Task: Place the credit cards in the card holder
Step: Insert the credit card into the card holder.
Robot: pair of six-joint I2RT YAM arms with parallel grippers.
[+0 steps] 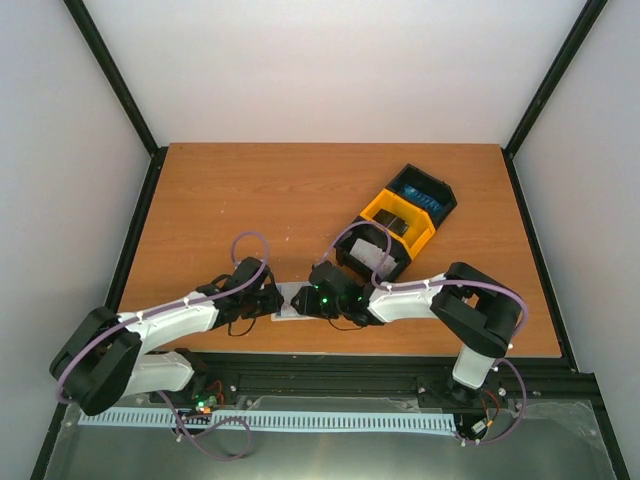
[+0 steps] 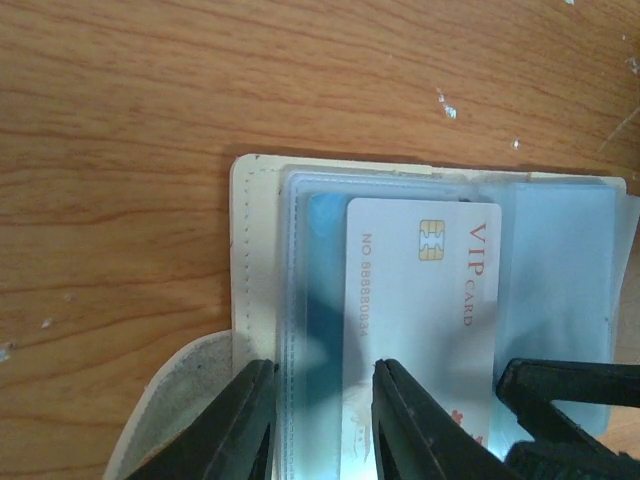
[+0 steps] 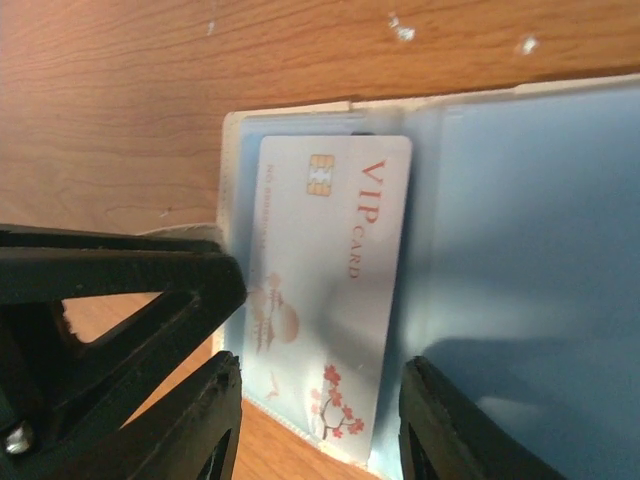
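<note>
The cream card holder (image 2: pixel 243 250) lies open on the table, its clear sleeves (image 2: pixel 560 260) facing up. It also shows in the top view (image 1: pixel 287 303) and the right wrist view (image 3: pixel 232 130). A white VIP card (image 2: pixel 420 300) lies on the sleeves (image 3: pixel 330 260); I cannot tell whether it is inside a pocket. A blue shape (image 2: pixel 325 270) shows under a sleeve beside it. My left gripper (image 2: pixel 322 368) is open, one finger on the cream edge and one on the card. My right gripper (image 3: pixel 320 365) is open and straddles the card's flowered end. Both grippers meet over the holder in the top view, left (image 1: pixel 270 298) and right (image 1: pixel 306 300).
A black-and-yellow three-compartment tray (image 1: pixel 372 208) stands at the back right, with a blue card (image 1: pixel 420 196), a dark card (image 1: pixel 397 224) and a pale one (image 1: pixel 372 258) in it. The right gripper's finger (image 2: pixel 570 385) shows in the left wrist view.
</note>
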